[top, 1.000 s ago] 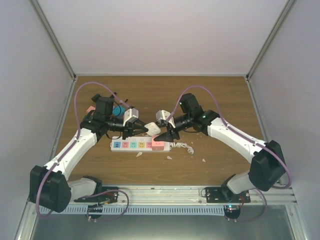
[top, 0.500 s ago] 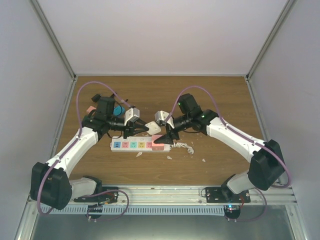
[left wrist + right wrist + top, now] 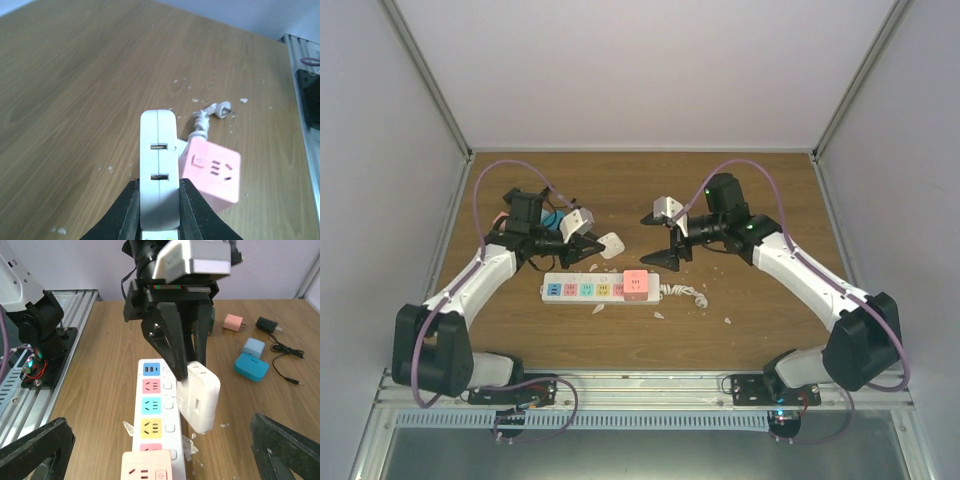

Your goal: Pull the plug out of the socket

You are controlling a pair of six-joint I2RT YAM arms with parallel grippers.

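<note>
Over on the left side, the left gripper (image 3: 592, 249) is clamped tight on the white plug (image 3: 612, 245), pinching its flat sides. The plug hangs clear of the strip, above the wooden table (image 3: 760, 320). Centre now: the socket (image 3: 585, 289) lies flat across the table's near middle, coloured faces up, with a pink cube adapter (image 3: 636, 283) sitting on its right end and the coiled cord (image 3: 688, 293) trailing just beyond. Over to the right, the right gripper (image 3: 665, 260) hovers near that end, fingers spread wide, holding nothing.
</note>
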